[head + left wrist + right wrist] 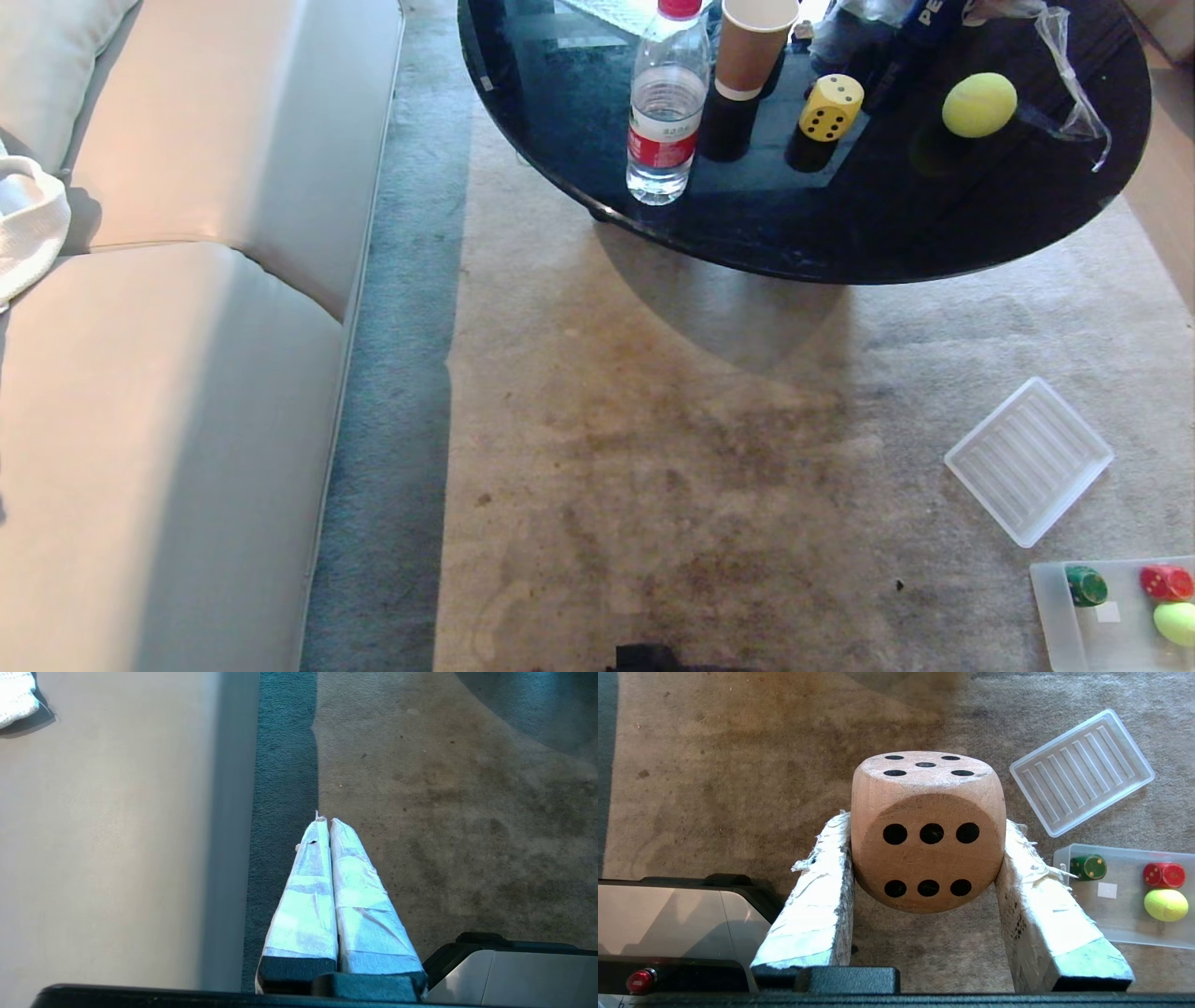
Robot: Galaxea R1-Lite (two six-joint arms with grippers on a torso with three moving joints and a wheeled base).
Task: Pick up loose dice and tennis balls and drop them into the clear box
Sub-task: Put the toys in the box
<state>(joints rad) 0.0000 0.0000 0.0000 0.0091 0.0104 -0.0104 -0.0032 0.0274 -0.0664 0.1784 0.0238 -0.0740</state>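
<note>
My right gripper (925, 827) is shut on the beige wooden die (924, 788), held above the carpet to the left of the clear box (1125, 926). In the box (1111, 639) lie a green die (1087, 867), a red die (1163, 875) and a tennis ball (1165, 905). On the round black table (840, 238) stand the yellow die (830, 107) and another tennis ball (978, 105). My left gripper (325, 820) is shut with nothing in it, over the carpet edge beside the sofa. Neither gripper shows in the head view.
A ribbed translucent lid (1028, 460) lies on the carpet just beyond the box. A water bottle (666, 103), a paper cup (752, 47) and plastic wrap (1074, 84) share the table. A beige sofa (187, 373) fills the left side.
</note>
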